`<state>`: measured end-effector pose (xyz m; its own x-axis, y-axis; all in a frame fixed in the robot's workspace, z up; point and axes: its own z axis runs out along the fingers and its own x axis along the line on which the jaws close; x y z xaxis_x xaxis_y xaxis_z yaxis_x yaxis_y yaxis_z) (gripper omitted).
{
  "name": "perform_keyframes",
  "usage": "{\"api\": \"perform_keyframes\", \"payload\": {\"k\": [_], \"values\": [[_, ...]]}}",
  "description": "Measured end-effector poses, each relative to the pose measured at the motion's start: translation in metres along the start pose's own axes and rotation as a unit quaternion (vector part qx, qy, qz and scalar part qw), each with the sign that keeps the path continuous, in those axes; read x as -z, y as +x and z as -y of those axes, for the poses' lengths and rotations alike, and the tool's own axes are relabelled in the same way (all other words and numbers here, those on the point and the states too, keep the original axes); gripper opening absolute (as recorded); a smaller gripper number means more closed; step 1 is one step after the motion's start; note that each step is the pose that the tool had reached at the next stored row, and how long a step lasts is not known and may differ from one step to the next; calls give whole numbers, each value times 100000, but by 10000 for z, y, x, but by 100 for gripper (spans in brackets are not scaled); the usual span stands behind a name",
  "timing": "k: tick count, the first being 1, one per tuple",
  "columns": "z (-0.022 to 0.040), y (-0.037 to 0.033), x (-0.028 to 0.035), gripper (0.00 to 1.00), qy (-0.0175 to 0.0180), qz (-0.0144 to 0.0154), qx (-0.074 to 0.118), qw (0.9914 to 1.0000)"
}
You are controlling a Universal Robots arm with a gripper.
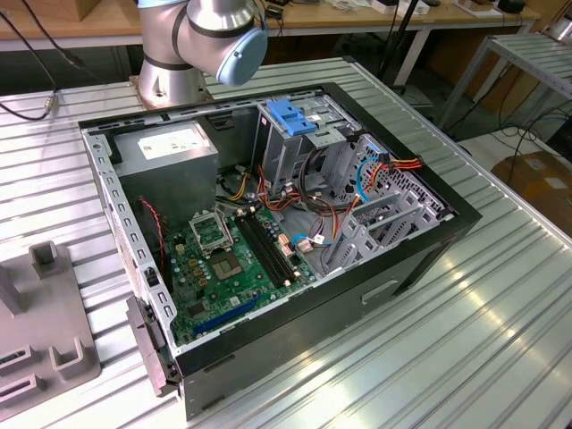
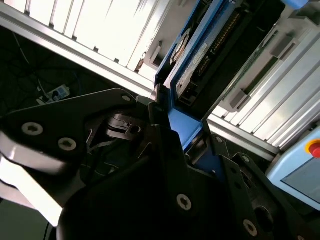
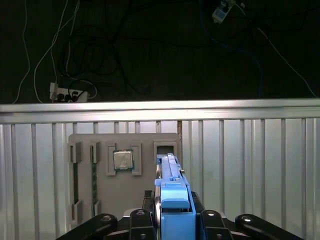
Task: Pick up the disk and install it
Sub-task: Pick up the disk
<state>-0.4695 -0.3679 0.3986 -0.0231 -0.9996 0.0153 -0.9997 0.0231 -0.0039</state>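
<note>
Fingers (image 3: 141,222) clamped on the disk (image 3: 172,197), one each side of its blue carrier rail; disk stands edge-on out of the grip, over the slatted surface (image 3: 260,165) & in line w/ the grey parts tray (image 3: 145,142); apart from the open case (image 1: 420,259), by my read. Risks, as I judge them: hold looks narrow & near one end, so the disk could pivot or slip if bumped; plastic rail may flex; at the case, loose cables (image 1: 313,219) round the drive cage (image 1: 277,152) could snag it, & a skewed disk would jam in the bay. Hard to make out: pad contact, masked by rail & linkage; disk's label face, seen edge-on; whether disk clears the tray or touches it; bay interior, behind cage walls & wiring.
</note>
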Motion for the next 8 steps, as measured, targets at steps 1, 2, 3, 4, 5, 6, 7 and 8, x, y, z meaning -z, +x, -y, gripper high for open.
{"api": "perform_keyframes", "payload": {"k": [1,2,3,4,5,6,7,8], "values": [[0,0,8,37,-7,-6,-3,100000],[0,0,16,37,-7,-5,0,100000],[1,0,28,37,-11,-7,1,100000],[0,0,40,37,-11,-5,-1,100000],[0,1,50,37,-6,-4,1,100000],[0,1,62,37,-5,-2,0,100000],[0,1,74,37,-10,-5,1,100000],[1,1,85,37,-7,-4,0,100000]]}}
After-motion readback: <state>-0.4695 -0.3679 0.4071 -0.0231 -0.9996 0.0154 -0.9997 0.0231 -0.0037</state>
